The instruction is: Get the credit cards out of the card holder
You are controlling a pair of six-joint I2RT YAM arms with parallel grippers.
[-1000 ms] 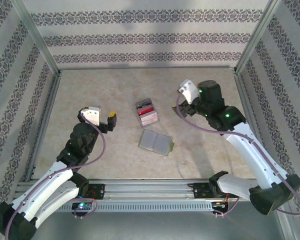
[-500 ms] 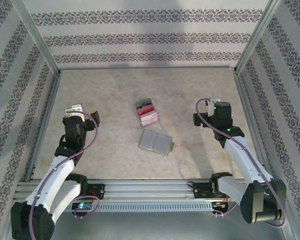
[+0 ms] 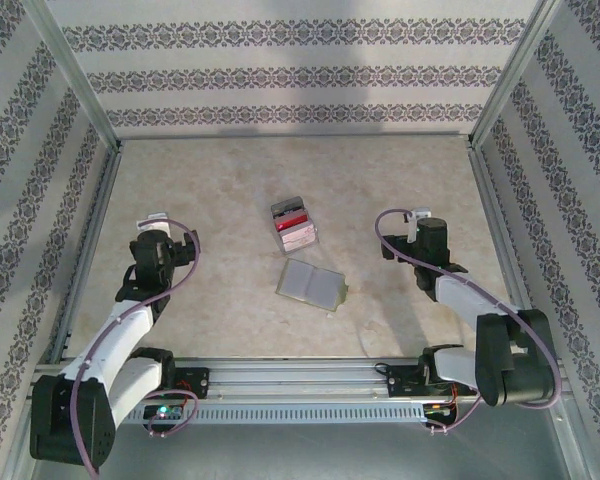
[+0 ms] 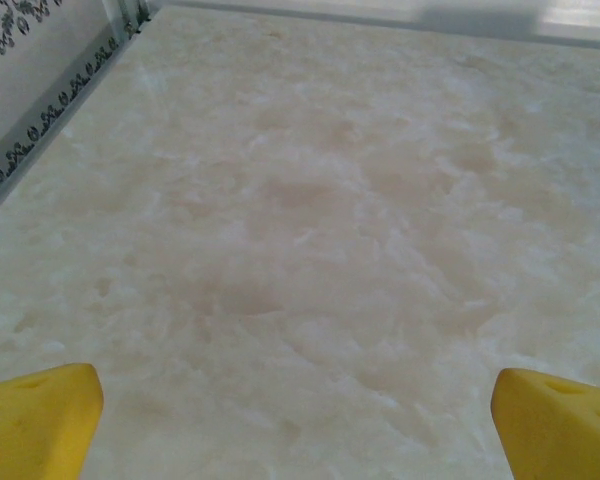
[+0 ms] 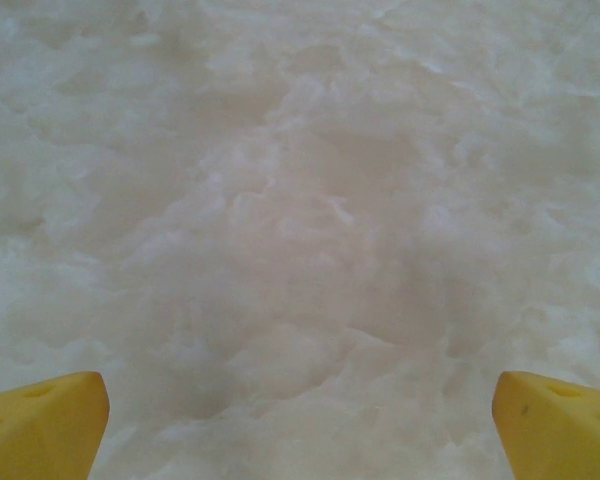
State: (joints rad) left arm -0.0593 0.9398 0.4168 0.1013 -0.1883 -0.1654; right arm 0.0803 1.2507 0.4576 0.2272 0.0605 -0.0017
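The card holder (image 3: pixel 312 284) lies open and flat in the middle of the table, pale grey sleeves up, with an olive-green edge at its right. A small grey, red and white stack (image 3: pixel 293 225) sits just beyond it; whether cards are in the sleeves I cannot tell. My left arm (image 3: pixel 152 250) is folded low at the left, well away from the holder. Its gripper (image 4: pixel 300 425) is open over bare table, one yellow fingertip (image 4: pixel 40 415) in each lower corner. My right arm (image 3: pixel 425 240) is folded at the right, its gripper (image 5: pixel 300 425) open with nothing between the fingertips (image 5: pixel 555 420).
The marble-patterned tabletop (image 3: pixel 230 170) is fenced by patterned walls with metal posts (image 3: pixel 75 75). A metal rail (image 3: pixel 300 378) carrying the arm bases runs along the near edge. In the left wrist view, the left wall's base (image 4: pixel 40 140) runs close by.
Both arms have drawn back from the middle and folded down towards their own sides. The card holder and the stack have not moved. Both grippers stayed open.
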